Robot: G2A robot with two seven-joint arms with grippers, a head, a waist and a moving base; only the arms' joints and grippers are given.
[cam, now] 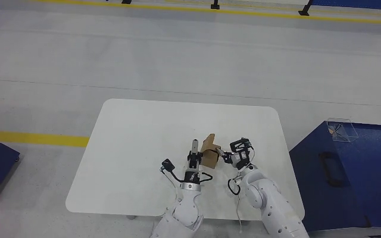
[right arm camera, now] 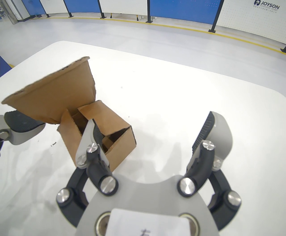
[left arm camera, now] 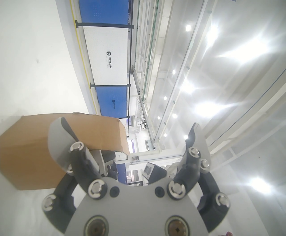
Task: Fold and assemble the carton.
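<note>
**Right jaws.** They are spread wide, and nothing is held between them. One finger (right arm camera: pixel 86 140) is seen in front of the open top of the carton (right arm camera: pixel 121 148); contact cannot be judged. The other finger (right arm camera: pixel 220 131) stands over bare bench (right arm camera: pixel 178 100), well apart from the carton.

**Left jaws.** These are likewise spread apart and empty. The carton's brown wall (left arm camera: pixel 24 156) lies outside them, just beside one finger (left arm camera: pixel 57 138); the second finger (left arm camera: pixel 197 143) is on the side away from it. In the right wrist view a ribbed pad (right arm camera: pixel 20 121) of the left jaws is seen just under the raised flap (right arm camera: pixel 55 93), seemingly touching it.

**Carton.** It is set on the bench with its top open. The smaller flaps are partly turned inward, and the large flap is lifted and bent over toward the left jaws. From above, the carton (cam: pixel 208 144) is found between the two sets of jaws, close to both, on the nearer part of the bench (cam: pixel 149 131).

**Surroundings.** Beyond the jaws, grey floor is crossed by a yellow line (cam: pixel 41 138). A blue cabinet (cam: pixel 339 172) stands off the bench on the right jaws' side, with a clear tray (cam: pixel 342 130) on top of it. Blue and white panels (right arm camera: pixel 178 9) are seen past the far edge.
</note>
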